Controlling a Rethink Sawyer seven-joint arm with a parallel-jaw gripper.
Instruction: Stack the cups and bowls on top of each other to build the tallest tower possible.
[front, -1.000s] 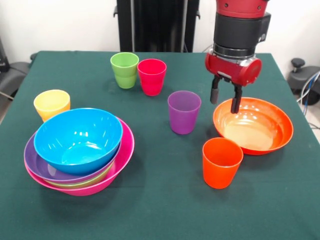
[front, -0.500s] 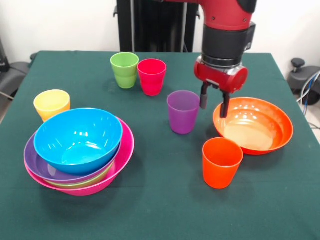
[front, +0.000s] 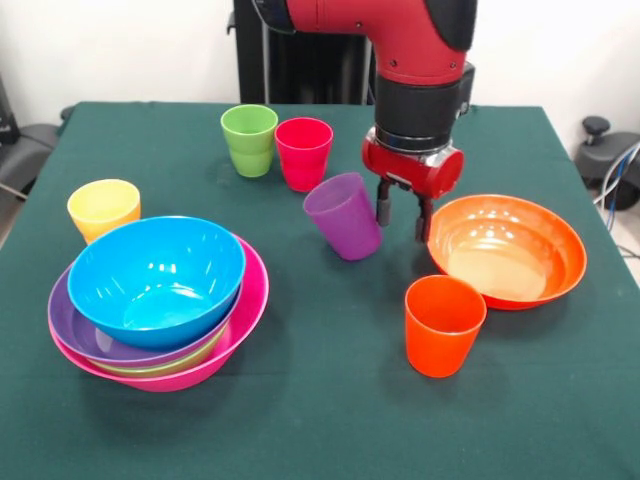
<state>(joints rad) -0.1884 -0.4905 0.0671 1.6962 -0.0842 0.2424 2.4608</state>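
Fingers (front: 383, 205) of the gripper (front: 402, 220) are held apart, with nothing clamped between them; one finger is seen just beside, perhaps touching, the purple cup (front: 344, 215), which is tilted with its rim leaning away from the gripper. The other finger hangs at the near edge of the orange bowl (front: 507, 250). An orange cup (front: 443, 324) stands upright just in front of that bowl. A red cup (front: 303, 152) and a green cup (front: 249, 139) stand side by side farther back on the green table (front: 330, 400). The tower (front: 158, 300) is placed well apart: a blue bowl (front: 156, 280) is nested over green, purple and pink bowls, with a yellow cup (front: 103, 208) close behind.
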